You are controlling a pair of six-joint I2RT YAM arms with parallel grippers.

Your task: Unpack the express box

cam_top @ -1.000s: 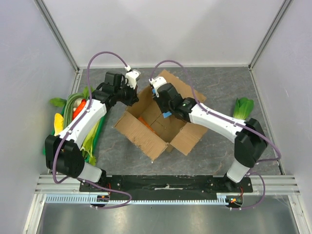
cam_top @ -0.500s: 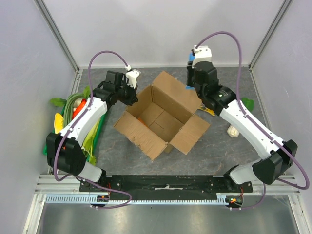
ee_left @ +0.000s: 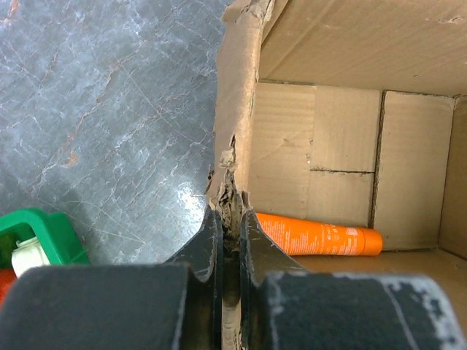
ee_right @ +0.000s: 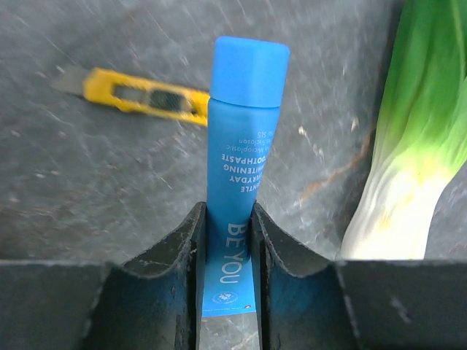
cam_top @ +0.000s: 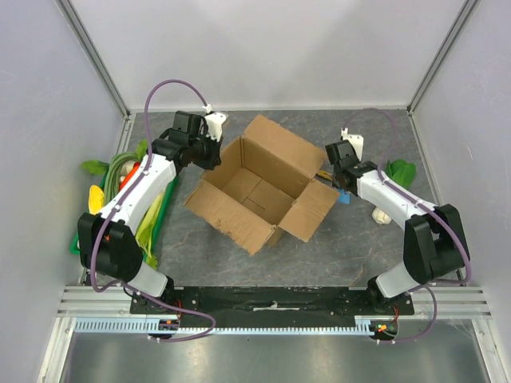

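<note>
Two grippers occupied: left gripper (ee_left: 230, 219) pinches torn wall of express box (cam_top: 259, 187); right gripper (ee_right: 228, 215), just beside box's right flap, clamps blue toothpaste tube (ee_right: 244, 131).

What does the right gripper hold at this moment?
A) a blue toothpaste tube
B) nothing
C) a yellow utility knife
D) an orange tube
A: in the right wrist view the right gripper is closed on the blue toothpaste tube, while the yellow utility knife lies loose beside it.
</note>
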